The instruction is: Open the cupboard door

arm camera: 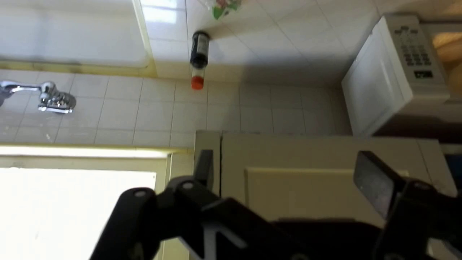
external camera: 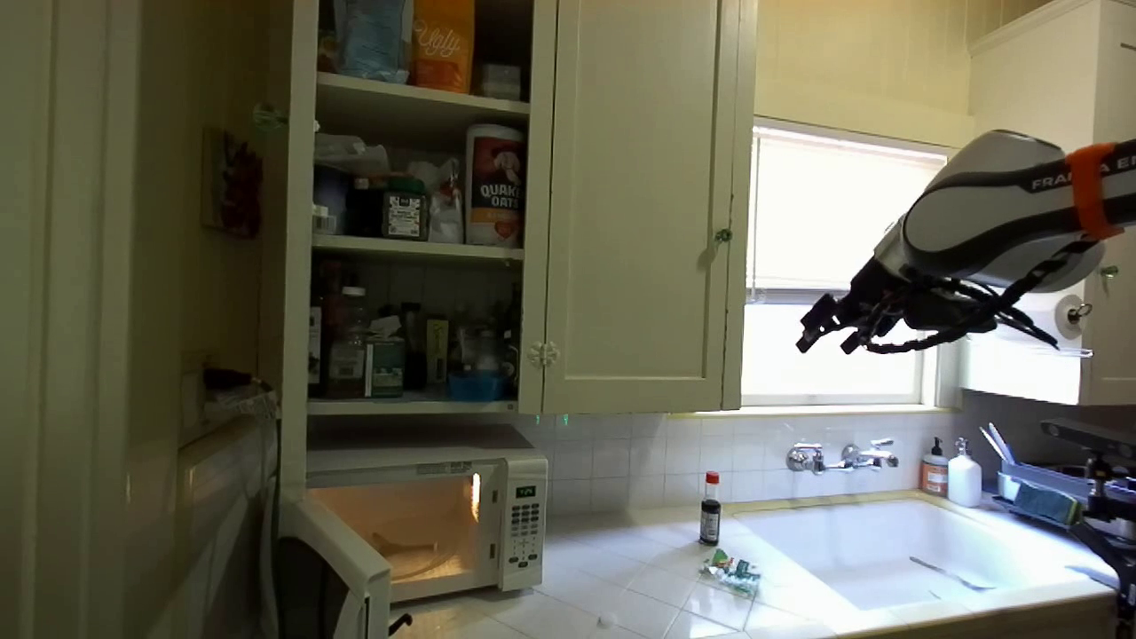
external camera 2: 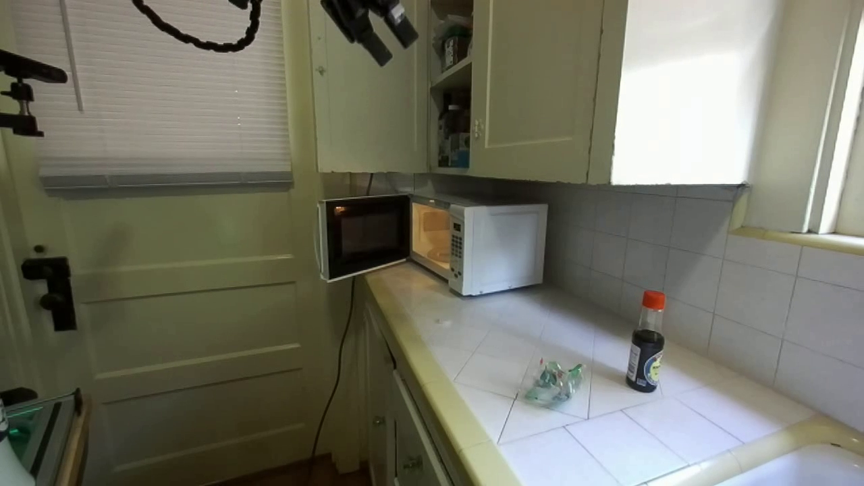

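Observation:
The cupboard door [external camera: 635, 195], cream-white with a recessed panel, stands flush with its frame in both exterior views. A small green-tinted knob [external camera: 723, 235] sits at mid-height by its right edge. Another knob, of clear glass [external camera: 543, 354], is near the lower left corner. My gripper [external camera: 829, 342] hangs right of the door, before the window in that view, apart from everything. In an exterior view only its fingertips [external camera 2: 374, 50] show at the top. The wrist view has the lower part of the door [arm camera: 306, 187] beyond the widely parted fingers, with nothing between them. The gripper is open.
Left of the door, open shelves [external camera: 417, 244] hold groceries; their own door [external camera 2: 371, 101] stands swung out. Below is a microwave [external camera: 524, 524] with its door [external camera 2: 368, 236] open. A red-capped bottle [external camera 2: 646, 344] and a plastic bag [external camera 2: 557, 383] lie near the sink [external camera: 887, 550].

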Robot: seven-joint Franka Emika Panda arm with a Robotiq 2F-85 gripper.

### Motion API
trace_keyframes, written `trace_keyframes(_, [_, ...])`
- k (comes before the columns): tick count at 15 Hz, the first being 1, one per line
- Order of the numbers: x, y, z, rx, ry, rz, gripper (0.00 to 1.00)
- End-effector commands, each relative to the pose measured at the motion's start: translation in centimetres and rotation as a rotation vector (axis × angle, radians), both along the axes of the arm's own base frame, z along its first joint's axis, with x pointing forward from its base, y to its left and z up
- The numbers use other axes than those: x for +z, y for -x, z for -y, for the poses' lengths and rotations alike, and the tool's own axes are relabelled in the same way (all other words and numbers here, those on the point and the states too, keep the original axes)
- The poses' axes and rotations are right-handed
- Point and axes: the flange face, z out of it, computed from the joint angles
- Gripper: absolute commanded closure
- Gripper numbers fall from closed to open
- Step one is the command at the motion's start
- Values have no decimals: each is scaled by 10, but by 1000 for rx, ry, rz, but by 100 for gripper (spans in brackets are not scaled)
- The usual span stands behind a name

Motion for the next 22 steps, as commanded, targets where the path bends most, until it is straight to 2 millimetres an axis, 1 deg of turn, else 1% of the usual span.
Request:
trace_keyframes(1, [71, 1, 5, -54, 24, 166, 0])
trace_keyframes(2, [95, 0, 4, -64, 35, 202, 0])
trace_keyframes(4, [136, -3, 5, -86, 42, 269, 0])
trace_keyframes(6, [176, -5, 9, -129, 28, 314, 0])
trace_keyframes(7, [194, -8, 15, -167, 21, 341, 0])
trace_keyframes(8, [206, -10, 21, -203, 2, 348, 0])
trace_keyframes(10, [224, -22, 32, -249, -19, 346, 0])
trace_keyframes(11, [208, -2, 20, -194, 14, 361, 0])
trace_keyframes(12, [216, -8, 25, -214, 9, 360, 0])
trace_keyframes(13, [220, -14, 28, -226, 9, 361, 0])
trace_keyframes(15, [221, -24, 31, -235, 8, 358, 0])
trace_keyframes(22, [223, -24, 32, -238, 8, 359, 0])
